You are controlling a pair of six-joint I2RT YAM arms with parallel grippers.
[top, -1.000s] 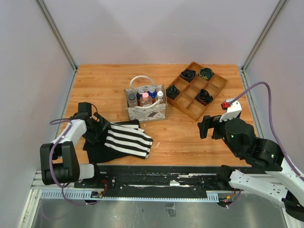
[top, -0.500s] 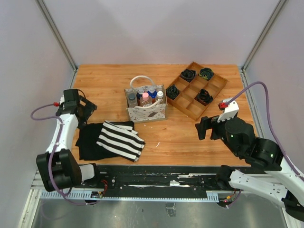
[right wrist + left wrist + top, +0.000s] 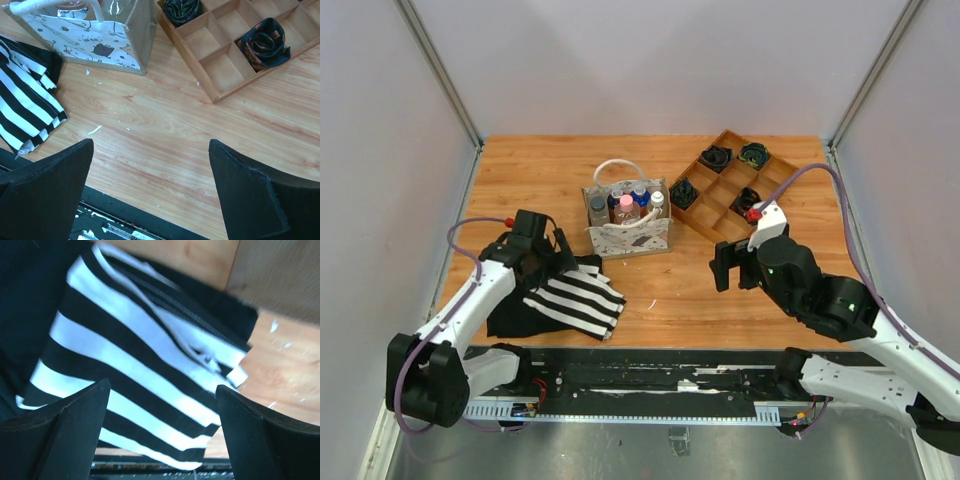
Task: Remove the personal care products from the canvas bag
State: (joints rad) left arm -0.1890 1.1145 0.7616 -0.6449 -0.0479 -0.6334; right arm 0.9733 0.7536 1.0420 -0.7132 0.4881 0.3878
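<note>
Bottles (image 3: 625, 206) upright inside canvas bag (image 3: 630, 236) | left hand (image 3: 161, 385) spread, empty, above striped cloth (image 3: 125, 360) near-left of bag | right hand (image 3: 151, 141) spread, empty, near-right of bag

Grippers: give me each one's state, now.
Left gripper: open, empty, over the striped cloth.
Right gripper: open, holding nothing.

The table (image 3: 540, 170) is smooth wood with a clear grain and a slight sheen, marked with pale flecks. The canvas bag (image 3: 95, 42) is matt cloth, smooth on its printed front and coarsely woven on its side. The bottles (image 3: 625, 207) are clear, glossy plastic. The tray (image 3: 725, 187) is plain, smooth wood. The striped cloth (image 3: 125, 365) is soft, matt fabric. The rail (image 3: 620, 410) looks like bare metal.
</note>
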